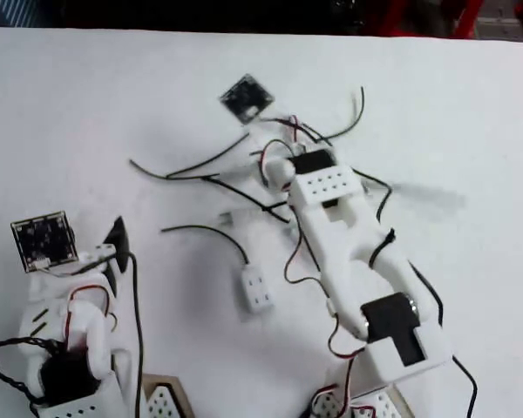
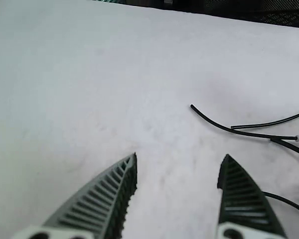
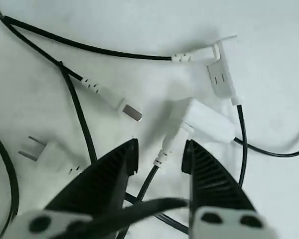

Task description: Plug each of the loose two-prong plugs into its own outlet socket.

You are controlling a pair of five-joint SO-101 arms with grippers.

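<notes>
My right gripper [image 3: 160, 152] is open, low over a tangle of black cables, its fingers on either side of the neck of a white plug [image 3: 207, 122] without touching it. Just beyond that plug lies a small white outlet socket [image 3: 220, 79] showing two slots. A second white plug [image 3: 45, 152] with two bare prongs lies off to one side. Another white socket block [image 1: 257, 287] rests alone at the table's middle on a black lead. My left gripper [image 2: 177, 169] hangs open over bare table at the near left [image 1: 113, 239].
Loose black cables [image 1: 200, 170] spread across the middle of the white table [image 1: 436, 104]. One cable end [image 2: 192, 106] lies ahead of the left gripper. A white connector with a metal tip [image 3: 132, 112] lies among the leads. Both arm bases stand at the near edge.
</notes>
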